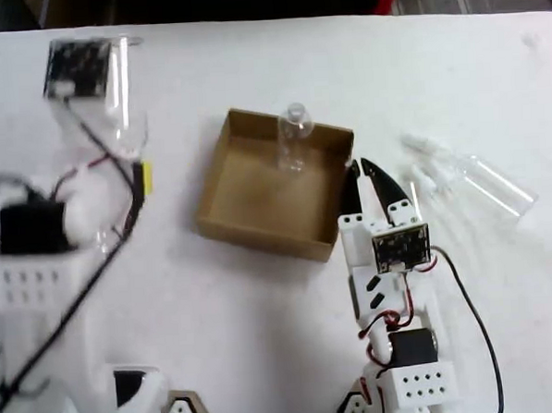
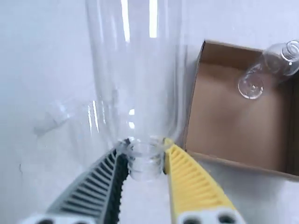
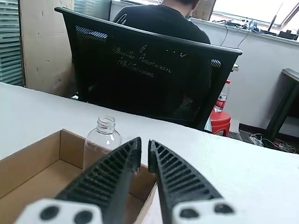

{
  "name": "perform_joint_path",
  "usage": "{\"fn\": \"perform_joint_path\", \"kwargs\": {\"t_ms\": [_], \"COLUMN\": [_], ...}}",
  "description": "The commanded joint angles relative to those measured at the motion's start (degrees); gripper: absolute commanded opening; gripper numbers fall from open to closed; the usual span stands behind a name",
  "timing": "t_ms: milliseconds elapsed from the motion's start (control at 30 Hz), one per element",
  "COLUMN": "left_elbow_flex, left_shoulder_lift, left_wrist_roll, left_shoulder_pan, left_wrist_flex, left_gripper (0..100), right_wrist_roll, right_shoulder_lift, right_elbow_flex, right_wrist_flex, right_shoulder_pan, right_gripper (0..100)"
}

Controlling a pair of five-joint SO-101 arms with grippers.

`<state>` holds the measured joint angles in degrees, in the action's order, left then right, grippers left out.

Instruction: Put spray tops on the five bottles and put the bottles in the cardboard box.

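My left gripper (image 2: pixel 145 150) is shut on the neck of a clear bottle (image 2: pixel 135 70) with no spray top, held to the left of the cardboard box (image 2: pixel 224 116). In the high view this bottle (image 1: pixel 124 99) is at the far left, with the left gripper's yellow finger (image 1: pixel 143 176) beside it. A second uncapped bottle (image 1: pixel 295 136) stands inside the box (image 1: pixel 257 194) against its far wall, and the right wrist view shows the same bottle (image 3: pixel 103 137). My right gripper (image 1: pixel 361 165) is shut and holds nothing, just off the box's right wall.
Right of the box lie another clear bottle (image 1: pixel 492 186) and some small clear spray tops (image 1: pixel 421 153). A faint clear item (image 2: pixel 58 115) rests on the table beside the held bottle. A black chair (image 3: pixel 149 79) stands behind the table's far edge.
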<state>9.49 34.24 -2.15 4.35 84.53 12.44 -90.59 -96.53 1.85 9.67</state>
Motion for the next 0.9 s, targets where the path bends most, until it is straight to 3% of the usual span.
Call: {"fn": "perform_joint_path", "kwargs": {"t_ms": [0, 200, 300, 467, 700, 867], "left_elbow_flex": [18.02, 32.79, 37.45, 44.66, 46.51, 46.86], "left_shoulder_lift": [14.99, 22.99, 22.99, 23.52, 23.60, 26.33], "left_wrist_roll": [0.70, 0.53, -2.90, -5.45, -5.45, -5.19], "left_shoulder_pan": [1.45, 1.19, 1.27, 1.45, 1.54, 1.54], "left_wrist_flex": [-14.07, -27.08, -32.79, -41.41, -43.34, -42.64], "left_gripper": [2, 2, 2, 2, 2, 2], "right_wrist_roll": [0.53, 0.53, 0.53, 1.05, 4.31, 4.13], "right_shoulder_lift": [0.31, 0.75, 0.84, 0.84, 2.15, 15.96], "right_elbow_flex": [-0.44, 7.38, 11.34, 15.12, 22.51, 34.20], "right_wrist_flex": [-1.01, 11.65, 17.36, 21.76, 29.05, 34.59], "right_shoulder_pan": [0.40, 0.66, 1.89, 2.24, 2.42, 4.70], "right_gripper": [1.7, 1.6, 1.6, 1.6, 1.5, 1.5]}}
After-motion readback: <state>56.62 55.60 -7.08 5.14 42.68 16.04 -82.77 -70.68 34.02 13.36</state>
